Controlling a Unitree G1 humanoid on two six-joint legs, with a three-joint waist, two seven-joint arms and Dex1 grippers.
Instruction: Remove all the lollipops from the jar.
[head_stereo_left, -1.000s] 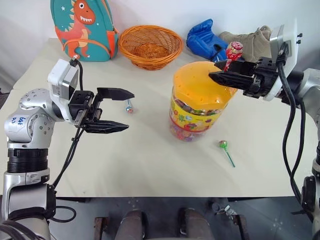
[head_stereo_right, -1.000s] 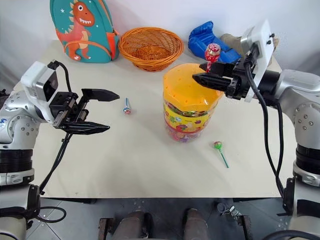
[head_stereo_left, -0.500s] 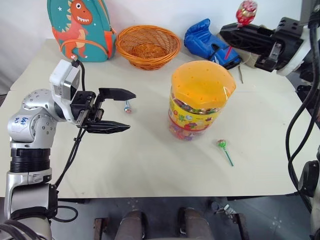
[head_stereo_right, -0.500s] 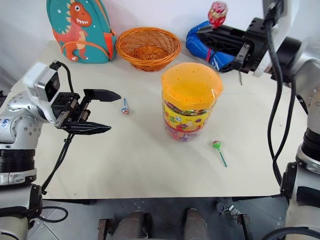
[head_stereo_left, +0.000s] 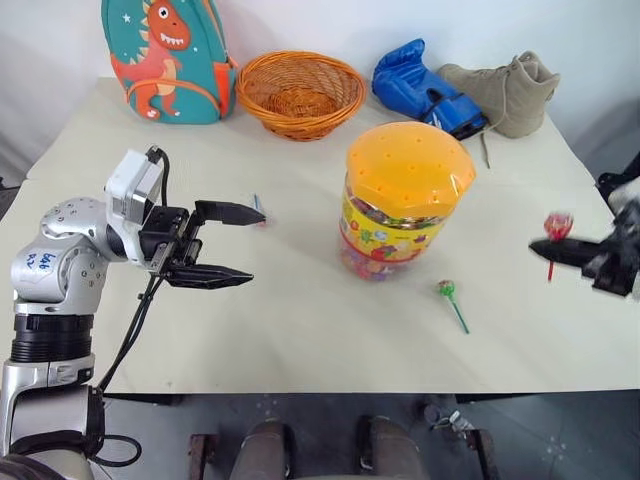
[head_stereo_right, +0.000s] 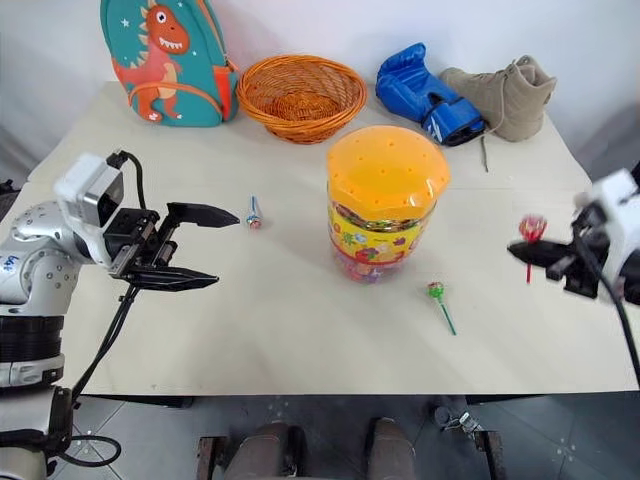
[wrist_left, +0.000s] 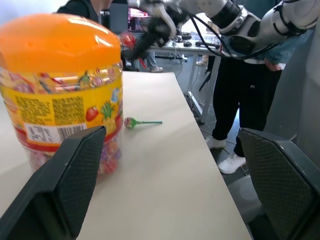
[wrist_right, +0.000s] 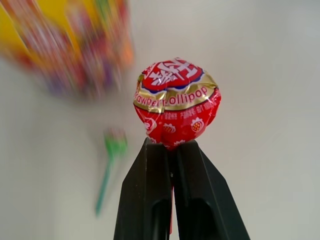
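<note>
The right gripper is pinching the red-wrapped lollipop on its thin red stick — candy standing up above the fingers, bare beige table waiting just below. The left gripper is hanging wide open.

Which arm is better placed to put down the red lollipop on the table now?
The right. The right gripper is shut on the red lollipop, low over the table beside the jar. The left gripper is open, empty, far across the jar.

Left tool gapes level; right tool apparently pinched
</note>
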